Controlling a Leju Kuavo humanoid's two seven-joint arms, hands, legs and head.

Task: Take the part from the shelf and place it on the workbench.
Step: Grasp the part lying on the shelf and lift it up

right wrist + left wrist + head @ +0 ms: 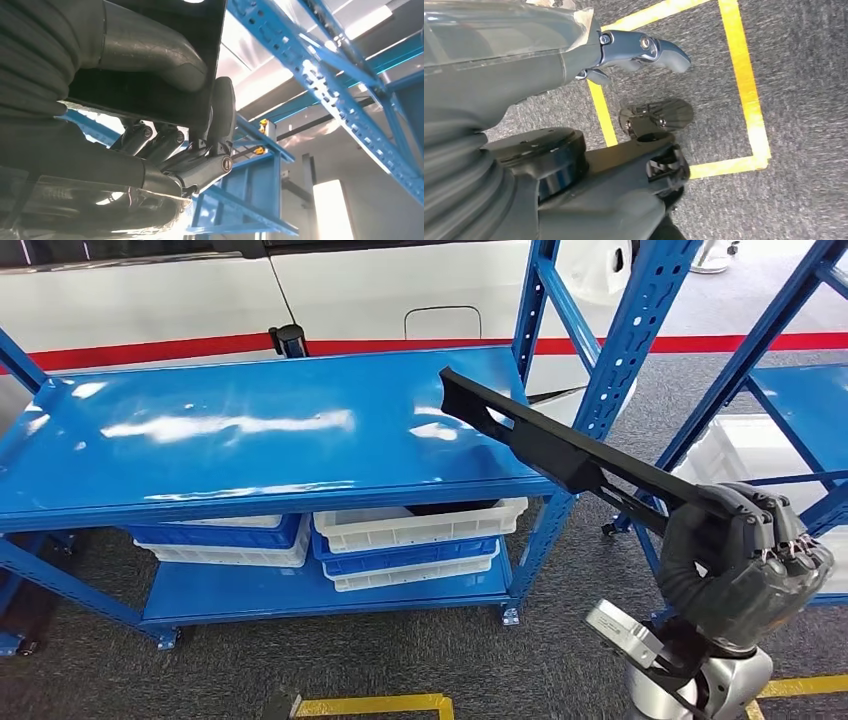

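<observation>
1. In the head view we see our right hand [745, 565] low on the right, its dark fingers wrapped around one end of a long black part [560, 448].
2. The part slants up and to the left from that grip; its far end hangs over the right portion of the glossy blue top [250, 430] of a blue steel rack, the bench here. We cannot tell whether that end touches the surface or sits just above it.
3. Under the blue top, a lower shelf carries stacked white and blue bins [405, 540]. A second blue rack [800, 410] stands to the right, with a white bin [745, 450] behind the part.
4. Behind the rack runs a white panel with a red stripe [150, 348], and yellow tape [375, 705] marks the grey carpet.
5. In the left wrist view our left hand [639, 52] hangs over grey carpet crossed by yellow floor tape [744, 75]. Its fingers lie curled inward with nothing in them.
6. In the right wrist view our right hand [170, 150] clamps the flat black part [165, 60] between a thick thumb and the darker fingers, with blue rack beams [325, 85] beyond.
</observation>
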